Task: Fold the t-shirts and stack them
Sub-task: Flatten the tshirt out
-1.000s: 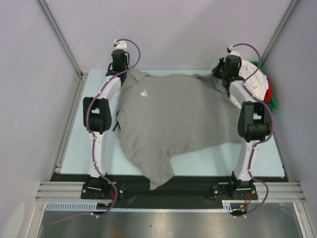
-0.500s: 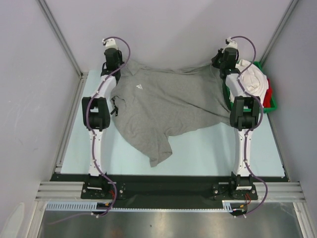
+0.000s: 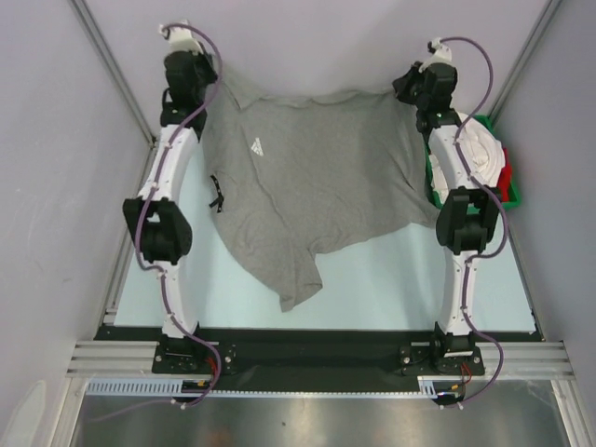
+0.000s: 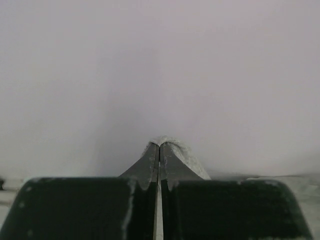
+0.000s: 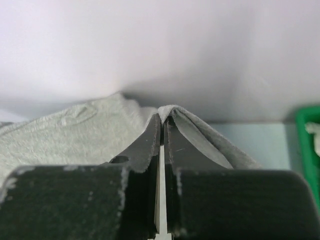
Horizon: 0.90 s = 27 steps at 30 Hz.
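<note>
Top external: spreading step, left gripper (image 4: 159, 146) and right gripper (image 5: 163, 118) each clenched on a far corner of the grey shirt (image 3: 317, 177), stretched beside the tray (image 3: 509, 198); next, probably lift it off the table.

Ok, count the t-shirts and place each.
3: grey t-shirt draped over the table; white t-shirt and red t-shirt in the green tray, right. More may be hidden there.

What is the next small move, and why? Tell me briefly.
Probably raise both grippers together, holding them apart, to lift the grey shirt off the table. The left gripper and right gripper each pinch its far edge; it hangs stretched between them, near end rumpled on the table.
</note>
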{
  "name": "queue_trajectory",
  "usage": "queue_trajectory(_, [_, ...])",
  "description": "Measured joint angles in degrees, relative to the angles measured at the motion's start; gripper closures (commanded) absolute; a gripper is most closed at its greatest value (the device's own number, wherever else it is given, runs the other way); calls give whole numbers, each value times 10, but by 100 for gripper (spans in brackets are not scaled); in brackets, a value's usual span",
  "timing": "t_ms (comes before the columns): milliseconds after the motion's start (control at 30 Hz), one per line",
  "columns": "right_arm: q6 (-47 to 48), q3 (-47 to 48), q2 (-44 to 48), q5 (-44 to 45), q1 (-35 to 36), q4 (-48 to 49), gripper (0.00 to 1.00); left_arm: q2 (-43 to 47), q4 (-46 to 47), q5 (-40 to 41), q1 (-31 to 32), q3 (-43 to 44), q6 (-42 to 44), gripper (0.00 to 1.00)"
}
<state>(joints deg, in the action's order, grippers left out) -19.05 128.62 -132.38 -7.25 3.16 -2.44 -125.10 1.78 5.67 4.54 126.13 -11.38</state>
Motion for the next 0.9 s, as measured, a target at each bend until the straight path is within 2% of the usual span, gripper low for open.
queue_trajectory(267, [-8,-91,258,-28,46,21,100,230,-9,-18,0,25,35,100])
queue_trajectory(467, [-25,-151,440,-38,50,70,100,380,-17,-12,-4,38,65,99])
queue_trajectory(700, [-45,-194,571,-55,51,92,100,510,-25,13,-4,37,104,100])
queue_trajectory(900, [-80,-219,633,-148,59,103,100,589,-2,65,-4,10,171,100])
